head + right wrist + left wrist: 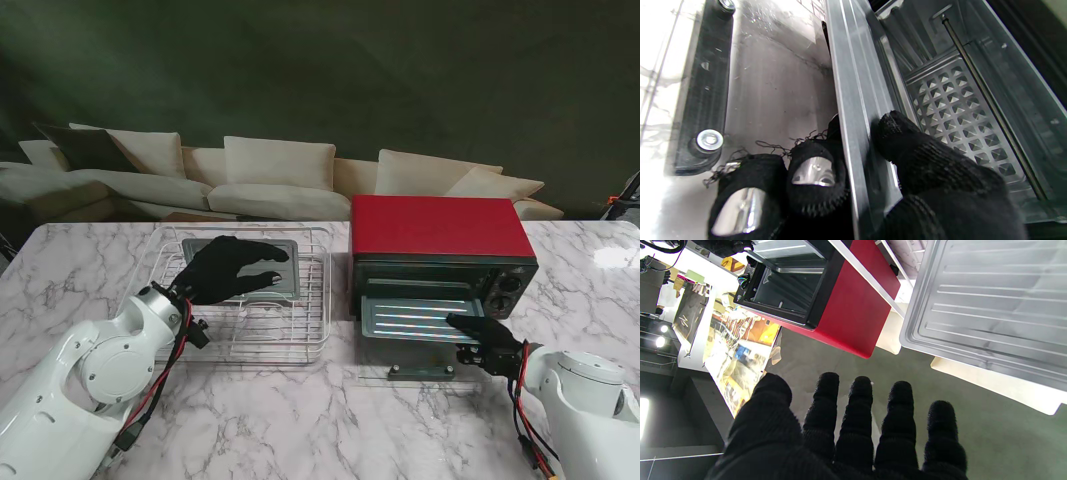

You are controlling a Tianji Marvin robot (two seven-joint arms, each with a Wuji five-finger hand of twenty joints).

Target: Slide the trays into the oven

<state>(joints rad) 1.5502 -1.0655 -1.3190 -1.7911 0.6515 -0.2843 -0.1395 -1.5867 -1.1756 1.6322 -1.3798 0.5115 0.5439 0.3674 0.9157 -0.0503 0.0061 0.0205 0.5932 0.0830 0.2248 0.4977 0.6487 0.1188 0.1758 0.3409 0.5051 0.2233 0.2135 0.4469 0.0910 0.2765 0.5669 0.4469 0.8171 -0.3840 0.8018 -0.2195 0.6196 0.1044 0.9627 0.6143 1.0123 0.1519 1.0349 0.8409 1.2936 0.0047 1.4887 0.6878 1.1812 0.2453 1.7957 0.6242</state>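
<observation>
The red oven (pixel 440 228) stands right of centre, its door (pixel 420 372) folded down onto the table. A ribbed metal tray (pixel 412 316) sticks partway out of the oven mouth. My right hand (pixel 482 332) is shut on that tray's front right rim (pixel 853 100), thumb (pixel 907 143) on one face and fingers (pixel 813 173) on the other. A second metal tray (pixel 250 262) lies in a wire rack (pixel 300 340) to the left. My left hand (pixel 233 270) hovers over it, open with fingers (pixel 857 413) spread and holding nothing. That tray (pixel 990 306) and the oven (pixel 853 306) show past the fingers.
The marble table (pixel 320 430) carries both rack and oven. The door's black handle (pixel 703 100) lies near my right fingers. A dimpled back wall (pixel 960 110) and a rod show inside the oven cavity. A sofa (pixel 270 180) stands beyond the table's far edge.
</observation>
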